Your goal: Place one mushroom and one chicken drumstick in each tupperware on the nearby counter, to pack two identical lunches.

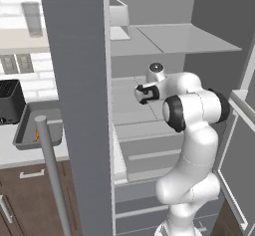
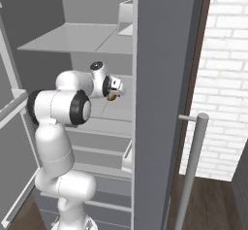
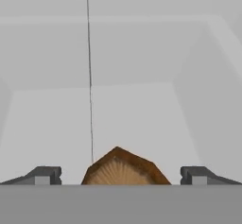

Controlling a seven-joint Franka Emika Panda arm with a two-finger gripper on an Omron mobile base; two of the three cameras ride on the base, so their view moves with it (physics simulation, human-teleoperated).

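One white arm [image 1: 191,145] rises from the base, bends at the elbow and reaches forward into an open fridge [image 1: 149,110], its wrist level with the middle shelf [image 1: 134,105]. At about nine o'clock in the left base view, a grey tray [image 1: 30,130] sits on the pale worktop [image 1: 25,155] beside a black toaster [image 1: 10,100]; something small and orange [image 1: 37,135] lies inside it, too small to identify. The claw [image 3: 120,176] has its fingertips [image 3: 45,175] spread wide apart, gripping nothing. Between them, at six o'clock in the hand view, sits a brown-capped mushroom [image 3: 124,168] with pale ribbing, its lower part cut off at the edge.
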